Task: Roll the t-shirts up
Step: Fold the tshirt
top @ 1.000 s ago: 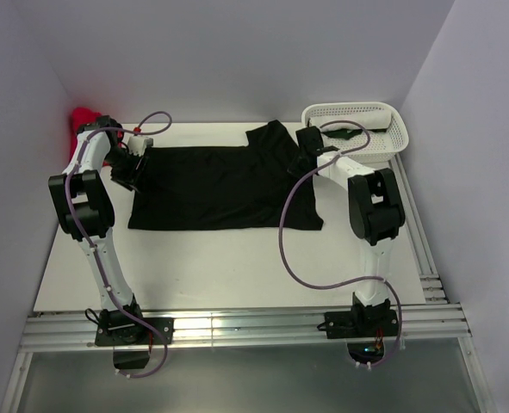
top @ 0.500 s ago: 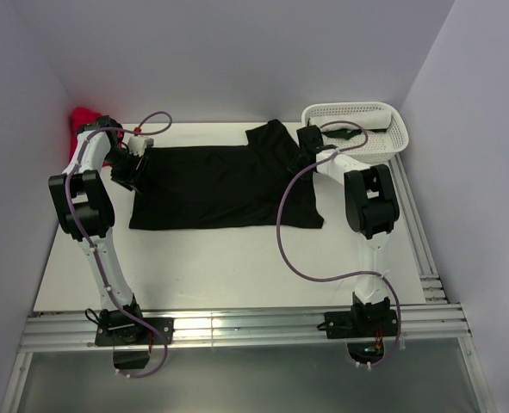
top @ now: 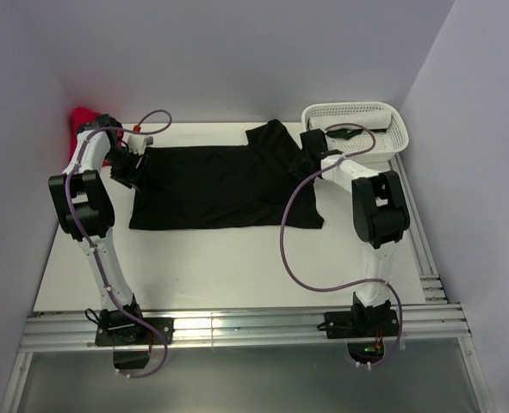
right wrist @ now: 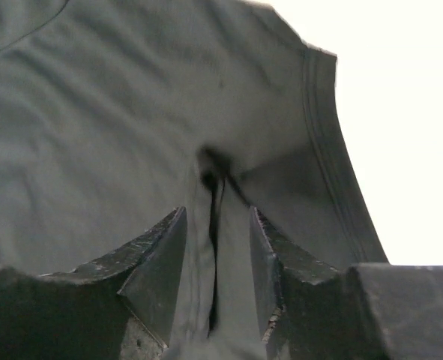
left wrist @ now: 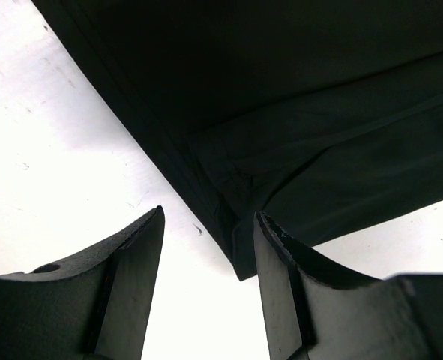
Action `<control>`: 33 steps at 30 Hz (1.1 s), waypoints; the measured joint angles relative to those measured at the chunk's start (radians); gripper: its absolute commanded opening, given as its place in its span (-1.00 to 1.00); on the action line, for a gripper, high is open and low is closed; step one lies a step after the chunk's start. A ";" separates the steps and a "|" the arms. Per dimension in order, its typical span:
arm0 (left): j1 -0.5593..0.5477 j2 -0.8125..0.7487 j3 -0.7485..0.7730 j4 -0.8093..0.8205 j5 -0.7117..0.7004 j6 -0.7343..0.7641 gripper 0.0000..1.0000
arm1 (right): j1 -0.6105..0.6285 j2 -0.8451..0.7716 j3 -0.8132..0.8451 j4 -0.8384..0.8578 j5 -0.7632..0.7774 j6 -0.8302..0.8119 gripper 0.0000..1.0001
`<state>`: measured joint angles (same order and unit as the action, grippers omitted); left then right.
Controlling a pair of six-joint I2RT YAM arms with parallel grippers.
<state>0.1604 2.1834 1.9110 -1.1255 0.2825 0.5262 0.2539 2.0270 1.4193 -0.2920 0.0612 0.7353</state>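
A black t-shirt (top: 220, 185) lies spread flat on the white table (top: 228, 258), with one sleeve at the far right. My left gripper (top: 132, 168) is low at the shirt's left edge. In the left wrist view it (left wrist: 209, 217) stands open, and the shirt's hem corner (left wrist: 240, 262) lies on the table between its fingers, close to the right one. My right gripper (top: 306, 162) is at the shirt's right end near the sleeve. In the right wrist view it (right wrist: 217, 214) is open, and a raised crease of black cloth (right wrist: 210, 180) stands loose between its fingers.
A red t-shirt (top: 83, 116) is bunched in the far left corner behind the left arm. A white perforated basket (top: 394, 120) stands at the far right, just behind the right arm. Aluminium rails (top: 237, 327) run along the near edge. Walls close three sides.
My right gripper has opened from shut and let go of the pinched cloth, which keeps its crease. The right arm's elbow has shifted a little. The left gripper has barely moved.
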 measured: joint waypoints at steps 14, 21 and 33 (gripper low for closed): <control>0.000 0.000 0.008 0.003 0.001 0.000 0.15 | 0.167 -0.169 -0.263 0.072 0.020 0.071 -0.03; 0.000 0.000 0.008 0.005 0.002 0.000 0.14 | 0.174 -0.169 -0.280 0.092 0.016 0.102 -0.35; 0.000 0.000 0.008 0.005 0.008 0.000 0.12 | 0.174 -0.119 -0.198 0.085 0.008 0.115 -0.99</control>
<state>0.1604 2.1834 1.9186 -1.1206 0.2905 0.5266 0.4278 1.9083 1.2217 -0.2066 0.0696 0.8505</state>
